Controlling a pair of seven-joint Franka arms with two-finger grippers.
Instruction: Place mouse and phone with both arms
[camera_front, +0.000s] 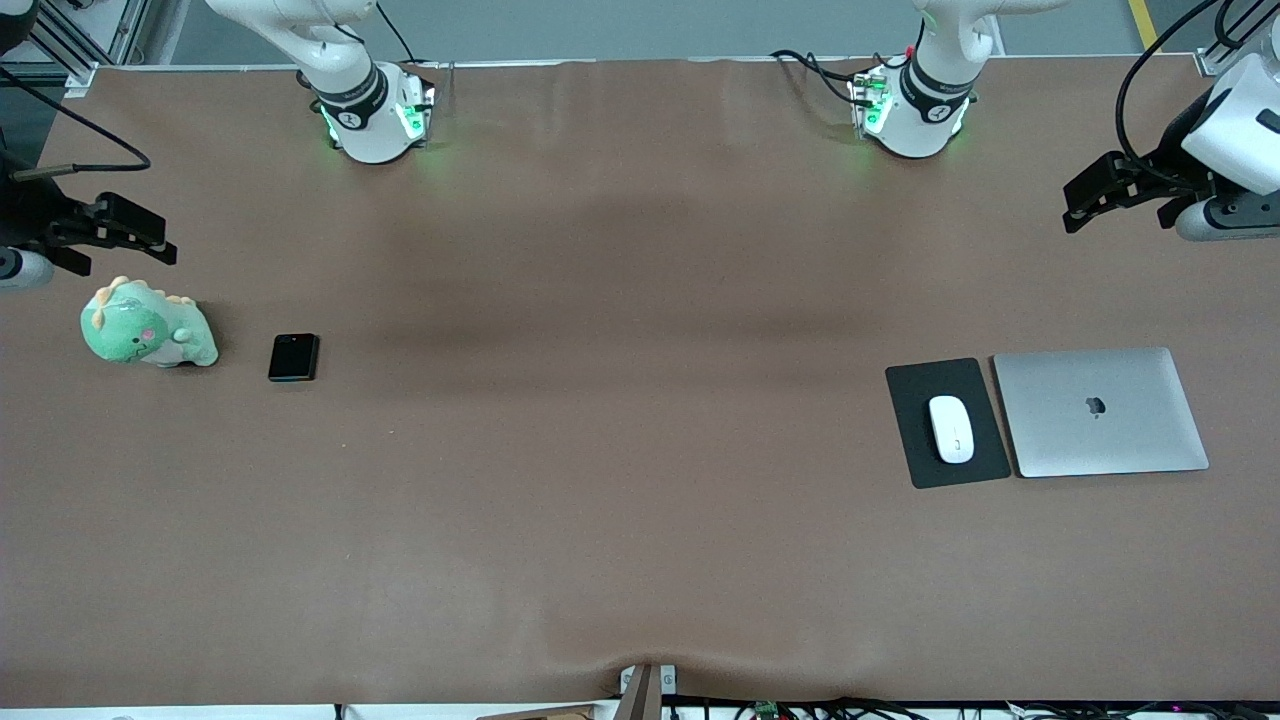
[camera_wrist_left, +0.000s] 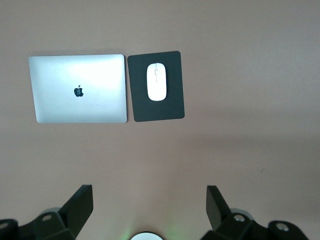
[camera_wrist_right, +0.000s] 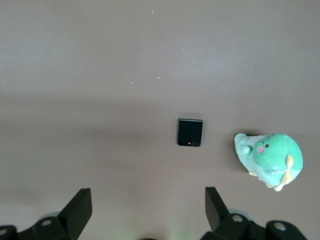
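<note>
The white mouse (camera_front: 951, 429) lies on a dark grey pad (camera_front: 915, 455) toward the left arm's end of the table; it also shows in the left wrist view (camera_wrist_left: 156, 82). The black folded phone (camera_front: 293, 357) lies on the table toward the right arm's end, beside a green plush dinosaur (camera_front: 145, 326); it also shows in the right wrist view (camera_wrist_right: 190, 132). My left gripper (camera_front: 1078, 205) is open and empty, held high over the table's edge at the left arm's end. My right gripper (camera_front: 160, 242) is open and empty, held high over the table's edge at the right arm's end.
A closed silver laptop (camera_front: 1100, 411) lies beside the pad, toward the left arm's end. The dinosaur shows in the right wrist view (camera_wrist_right: 270, 160). The two arm bases (camera_front: 375, 115) (camera_front: 912, 110) stand along the table's edge farthest from the front camera.
</note>
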